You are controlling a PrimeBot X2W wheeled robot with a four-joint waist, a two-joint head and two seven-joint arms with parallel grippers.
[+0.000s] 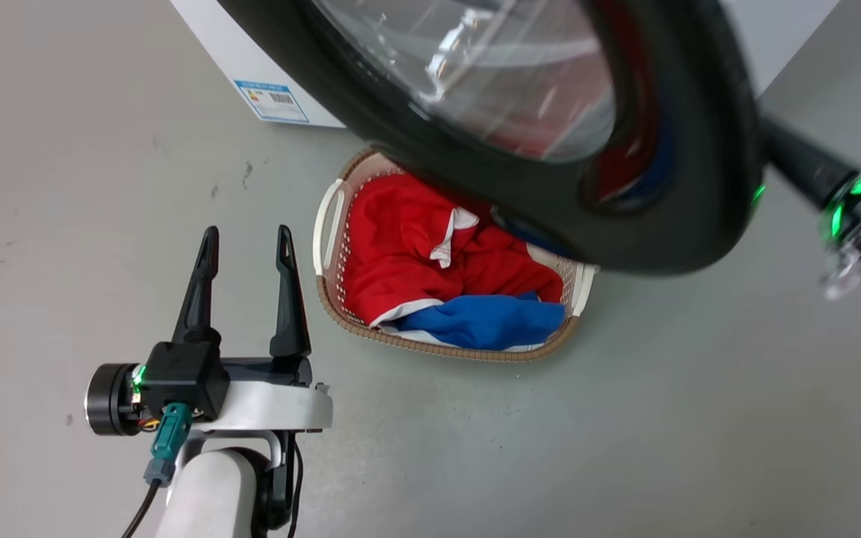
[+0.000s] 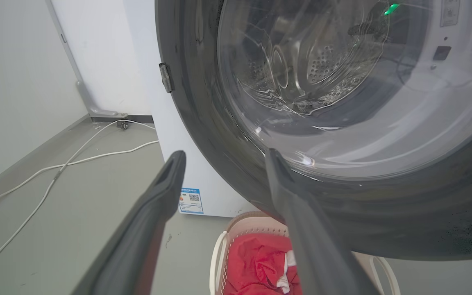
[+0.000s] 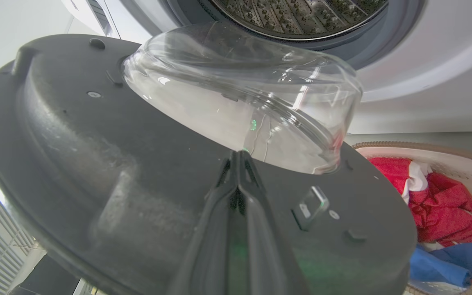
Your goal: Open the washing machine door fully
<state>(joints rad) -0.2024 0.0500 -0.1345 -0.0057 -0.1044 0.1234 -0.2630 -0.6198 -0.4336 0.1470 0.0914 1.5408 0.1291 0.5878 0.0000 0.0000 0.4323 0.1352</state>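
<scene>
Seemingly, washing machine door (image 3: 96, 164) touches right gripper (image 3: 239, 155).

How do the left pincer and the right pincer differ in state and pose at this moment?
The left pincer is open, fingers spread; the right pincer is shut, fingers together. The left pincer hangs free beside the laundry basket; the right pincer's tips sit at the inner face of the washing machine door, by its glass bowl. Both have long dark fingers.
</scene>
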